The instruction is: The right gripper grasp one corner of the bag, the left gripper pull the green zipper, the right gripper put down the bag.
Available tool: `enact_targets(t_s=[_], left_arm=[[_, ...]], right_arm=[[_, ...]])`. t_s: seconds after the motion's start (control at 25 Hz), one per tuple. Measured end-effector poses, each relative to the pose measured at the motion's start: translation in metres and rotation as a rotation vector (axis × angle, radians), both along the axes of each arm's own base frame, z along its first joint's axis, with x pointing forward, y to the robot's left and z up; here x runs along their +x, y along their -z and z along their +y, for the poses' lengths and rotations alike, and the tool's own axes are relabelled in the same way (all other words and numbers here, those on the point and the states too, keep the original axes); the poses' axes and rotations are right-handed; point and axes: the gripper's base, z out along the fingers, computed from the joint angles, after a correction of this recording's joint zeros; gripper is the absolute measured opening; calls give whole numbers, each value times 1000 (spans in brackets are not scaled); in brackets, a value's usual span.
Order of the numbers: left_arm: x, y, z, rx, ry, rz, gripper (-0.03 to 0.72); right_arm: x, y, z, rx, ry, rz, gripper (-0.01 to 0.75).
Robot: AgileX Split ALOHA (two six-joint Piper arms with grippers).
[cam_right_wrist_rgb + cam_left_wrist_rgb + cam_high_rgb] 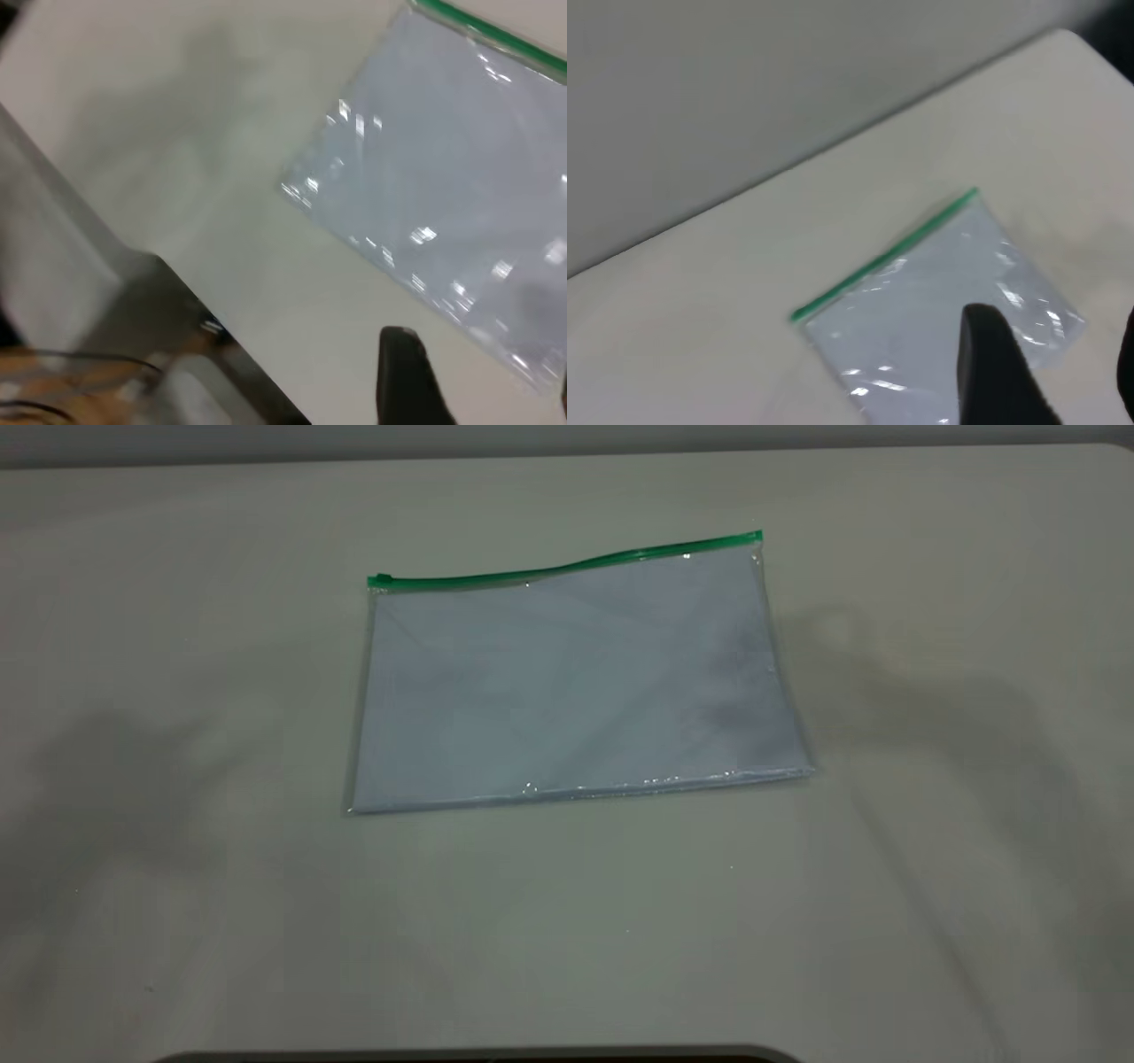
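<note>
From outside, the bag [576, 682] lies flat mid-desk [177, 921], green zipper [567, 567] along its far edge, no arm visible. The left wrist view adds the left tool [1050, 372] above the bag, spread. The right wrist view shows only one finger of the right tool [403, 376], so I cannot tell its state.

The desk [930, 921] is a pale grey-white surface that fills nearly the whole exterior view, with soft dark shadows lying across both of its sides. Behind its far edge runs a plain grey wall [567, 438]. In the left wrist view the same wall [744, 97] rises behind the desk's edge. In the right wrist view, beyond the desk's edge, a wooden surface [53, 394] shows with thin dark cables [80, 361] lying on it.
</note>
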Motion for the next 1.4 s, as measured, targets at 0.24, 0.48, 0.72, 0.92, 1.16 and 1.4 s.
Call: enact_targets(t_s=[0.24,0.48,0.72,0.92,1.16,1.4], left_arm=[[-56,12,22,105,-226,30,405],[-92,90,35,232,-298,229,405],[-129,183,37,277,-278,465,405],[-157,234,36,274,-266,553,405],[-185,251,33,218,-259,506,405],[-207,243,33,184,-273,336,405]], right_arm=[[-74,-52,-4,-259,118,-147,452],[-147,-31,-40,-337,227,-94,452],[-215,41,-70,-431,237,41,452],[-253,94,-86,-437,254,68,452],[-270,105,-93,-408,269,10,452],[-274,101,-95,-387,277,-29,452]])
